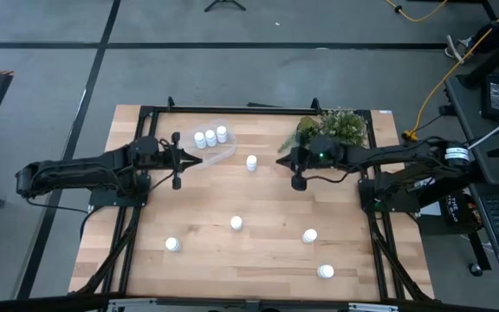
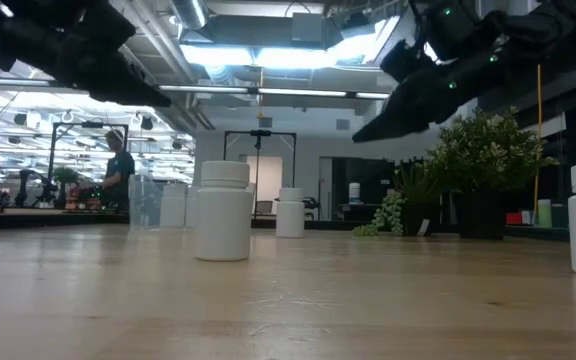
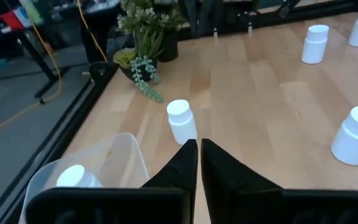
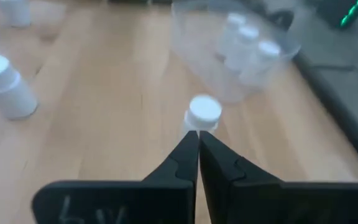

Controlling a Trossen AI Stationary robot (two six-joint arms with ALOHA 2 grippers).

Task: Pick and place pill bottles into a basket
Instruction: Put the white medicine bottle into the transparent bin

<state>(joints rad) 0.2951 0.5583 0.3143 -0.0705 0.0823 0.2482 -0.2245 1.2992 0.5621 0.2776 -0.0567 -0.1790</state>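
Note:
The clear basket sits at the table's far left-centre and holds three white pill bottles; it also shows in the right wrist view. One bottle stands on the table between my grippers. Several more stand nearer the front. My left gripper is shut and empty, above the table just near-side of the basket. My right gripper is shut and empty, to the right of the middle bottle, pointing at it without touching.
A green potted plant stands at the far right, just behind my right arm. The black frame rails run along the table's left and right edges. Bare wood lies between the front bottles.

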